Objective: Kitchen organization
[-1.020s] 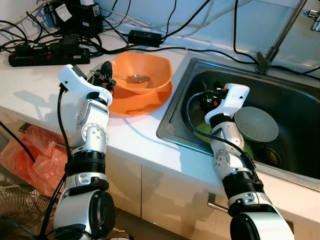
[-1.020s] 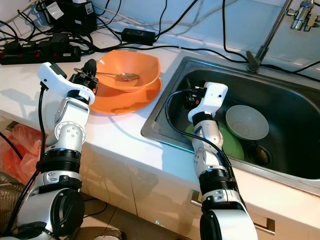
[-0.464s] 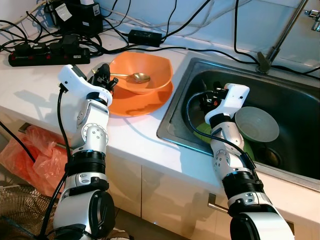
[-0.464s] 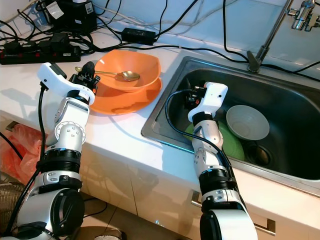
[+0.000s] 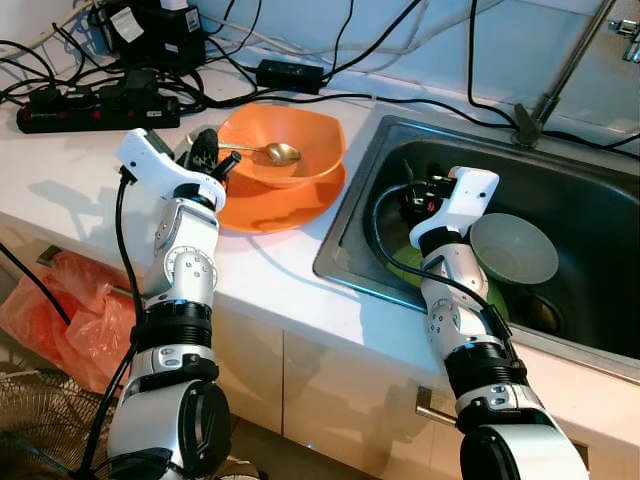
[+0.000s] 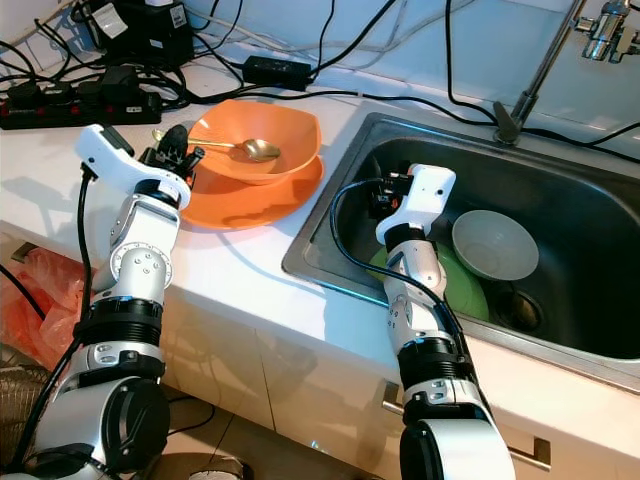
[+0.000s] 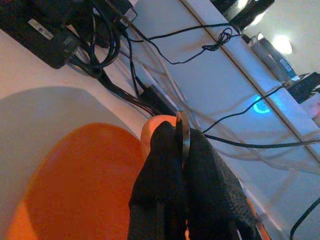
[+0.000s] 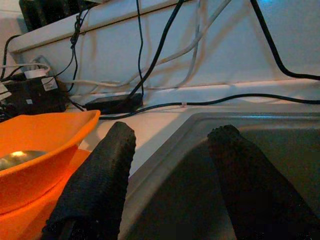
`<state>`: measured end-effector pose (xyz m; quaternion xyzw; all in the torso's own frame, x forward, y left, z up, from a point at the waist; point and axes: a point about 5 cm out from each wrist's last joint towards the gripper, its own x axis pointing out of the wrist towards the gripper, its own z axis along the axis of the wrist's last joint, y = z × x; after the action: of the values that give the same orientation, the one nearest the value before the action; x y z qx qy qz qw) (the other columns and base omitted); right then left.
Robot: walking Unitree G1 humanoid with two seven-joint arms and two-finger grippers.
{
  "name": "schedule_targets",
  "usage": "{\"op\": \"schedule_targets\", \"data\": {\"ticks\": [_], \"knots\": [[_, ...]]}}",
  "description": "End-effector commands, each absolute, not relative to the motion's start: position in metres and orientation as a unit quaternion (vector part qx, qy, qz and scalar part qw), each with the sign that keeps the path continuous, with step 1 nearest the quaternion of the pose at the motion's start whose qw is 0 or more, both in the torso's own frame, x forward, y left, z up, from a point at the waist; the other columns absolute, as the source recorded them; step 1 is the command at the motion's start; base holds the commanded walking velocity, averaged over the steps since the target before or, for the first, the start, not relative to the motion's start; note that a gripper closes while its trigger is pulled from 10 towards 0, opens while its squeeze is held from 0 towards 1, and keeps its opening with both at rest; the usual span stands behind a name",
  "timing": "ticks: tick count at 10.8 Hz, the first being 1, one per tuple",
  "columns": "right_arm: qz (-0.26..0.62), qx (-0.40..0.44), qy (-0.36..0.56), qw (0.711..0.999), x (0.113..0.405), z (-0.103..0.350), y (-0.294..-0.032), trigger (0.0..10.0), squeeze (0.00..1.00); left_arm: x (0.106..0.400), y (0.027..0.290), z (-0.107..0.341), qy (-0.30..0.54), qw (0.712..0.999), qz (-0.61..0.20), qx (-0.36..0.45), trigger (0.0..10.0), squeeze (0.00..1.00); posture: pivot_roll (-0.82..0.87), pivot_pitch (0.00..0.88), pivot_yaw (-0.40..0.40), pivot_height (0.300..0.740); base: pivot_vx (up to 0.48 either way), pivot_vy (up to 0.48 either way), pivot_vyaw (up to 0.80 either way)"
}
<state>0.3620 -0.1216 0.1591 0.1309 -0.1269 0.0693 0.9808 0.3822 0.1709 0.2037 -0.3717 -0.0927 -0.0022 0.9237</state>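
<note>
While my left gripper (image 7: 182, 150) pinched the thin metal handle of the spoon (image 5: 262, 152) between its two black, cloth-textured fingers (image 7: 157, 165), the spoon's shiny oval head hung over the hollow of the orange bowl (image 5: 310, 140). That bowl, smooth glossy plastic with squared-off corners, sat on a wider, flatter orange plate (image 5: 290, 205) of the same finish, both on the white countertop (image 5: 70, 180) just beside the sink.

My right gripper (image 8: 170, 170) hovered above the stainless steel sink (image 5: 600, 215), its fingers (image 8: 100, 175) spread apart and holding nothing. Near it lay a round, pale grey-green bowl (image 5: 513, 248) resting on a flat green plate (image 5: 405, 268).

By my reading, the step in hand was taking the spoon out of the orange bowl, probably to join the dishes in the sink. The next move would call for a steady grip on that slim, slippery handle while carrying it clear of the bowl's rim.

Behind the dishes, a black power strip (image 5: 95, 105) and tangled black cables (image 5: 300, 75) crowded the back of the counter.
</note>
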Motion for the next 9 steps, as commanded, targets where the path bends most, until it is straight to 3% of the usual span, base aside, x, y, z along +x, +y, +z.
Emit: {"op": "schedule_targets", "data": {"ticks": [1, 3, 7, 8, 9], "knots": [[0.067, 0.131, -0.126, 0.981, 0.362, 0.159, -0.124, 10.0, 0.0, 0.383, 0.166, 0.206, -0.089, 0.926, -0.008, -0.367, 0.0, 0.0, 0.22, 0.053, -0.044, 0.74, 0.0, 0.0, 0.0], [0.066, 0.131, -0.126, 0.981, 0.362, 0.159, -0.124, 10.0, 0.0, 0.381, 0.164, 0.214, -0.113, 0.919, -0.028, -0.378, 0.0, 0.0, 0.21, 0.055, -0.044, 0.74, 0.0, 0.0, 0.0], [0.065, 0.132, -0.125, 0.981, 0.362, 0.159, -0.124, 10.0, 0.0, 0.366, 0.157, 0.253, -0.225, 0.876, -0.115, -0.41, 0.0, 0.0, 0.22, 0.054, -0.044, 0.74, 0.0, 0.0, 0.0], [0.065, 0.133, -0.125, 0.981, 0.362, 0.159, -0.124, 10.0, 0.0, 0.362, 0.152, 0.259, -0.236, 0.87, -0.145, -0.408, 10.0, 0.0, 0.22, 0.054, -0.043, 0.74, 0.0, 0.0, 0.0], [0.064, 0.142, -0.124, 0.98, 0.363, 0.159, -0.124, 10.0, 0.0, 0.36, 0.148, 0.259, -0.234, 0.871, -0.156, -0.404, 10.0, 0.0, 0.22, 0.054, -0.043, 0.74, 0.0, 0.0, 0.0]]}}
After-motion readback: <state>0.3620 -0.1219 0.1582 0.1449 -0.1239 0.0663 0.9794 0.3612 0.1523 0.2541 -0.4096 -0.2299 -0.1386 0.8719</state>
